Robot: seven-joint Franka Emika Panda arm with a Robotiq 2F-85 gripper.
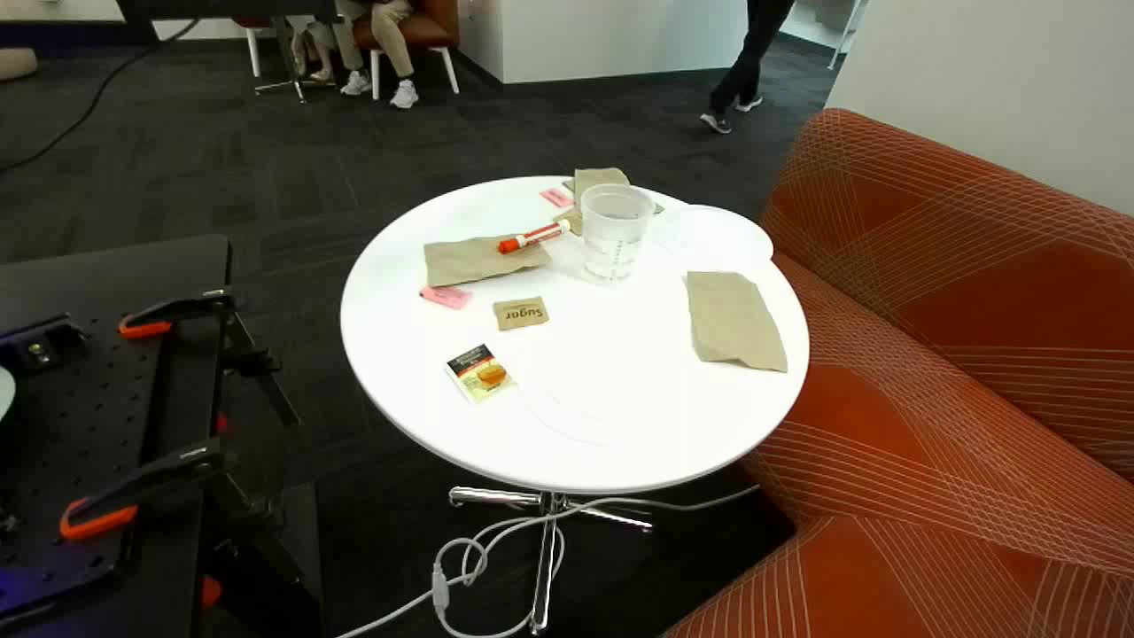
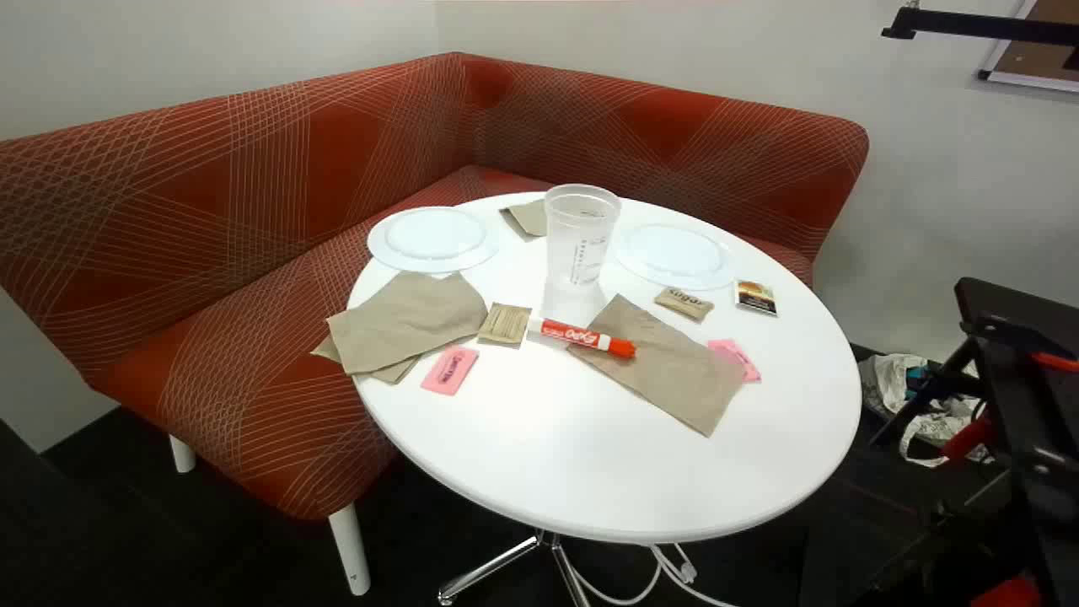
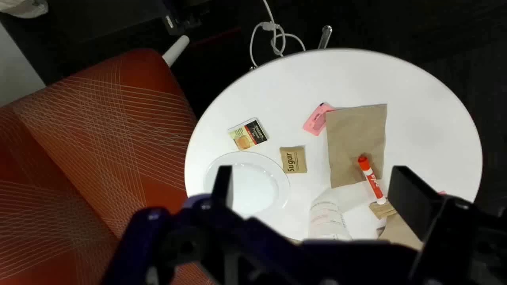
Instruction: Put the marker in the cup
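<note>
The marker (image 2: 582, 335) lay on the desk (image 2: 548, 455) outside the cup (image 1: 614, 232), its red-capped end over a paper napkin (image 3: 352, 134) and its white end at a tan packet (image 3: 380, 209); whether it overlapped that packet I could not tell. The tool (image 3: 313, 186), in the wrist view, was spread wide with nothing in it. Trouble seemed likeliest at the grasp: the barrel was slim and round, so an off-centre squeeze might roll it, and too low a descent could pinch up napkin as well. The cup stood upright near the marker, and so broad a tool might knock it over on the way down. Later, a marker carried level would probably catch the rim and tip it. The tool's body hid part of the cup from the wrist view, mouth included, which could make the release easy to misjudge.
</note>
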